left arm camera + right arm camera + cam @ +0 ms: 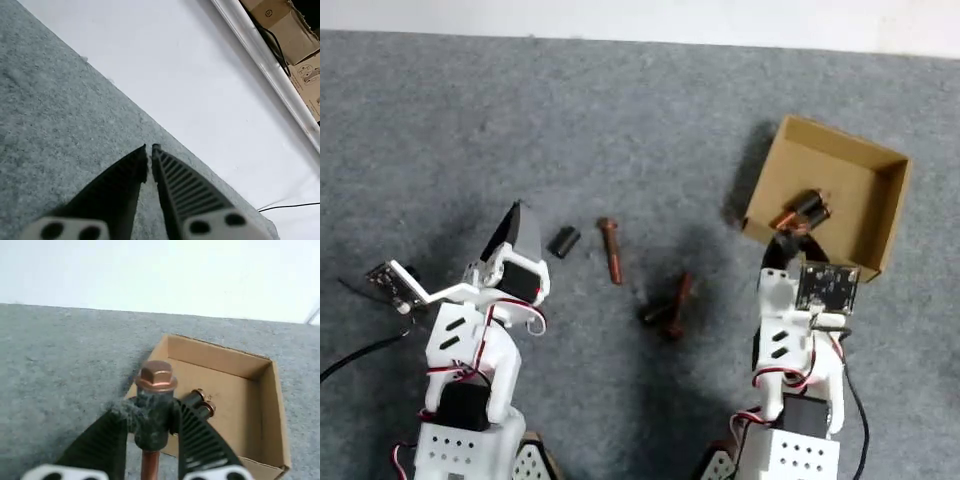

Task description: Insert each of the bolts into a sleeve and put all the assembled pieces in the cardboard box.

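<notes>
Sleeved bolt is held right at the box wall, so a short drop is the risk.
The right gripper [152, 410] is clamped on a sleeve [150, 434] with its bolt [156, 376] through it, held at the near wall of the box [220, 357], where two pieces are lying. If it is released here, the wall may be struck and the bolt spilled onto the table [440, 120]. The left gripper [150, 150] is shut on nothing toward the left edge; a loose sleeve [563, 241] and loose bolt [611, 250] are seen mid-table.
</notes>
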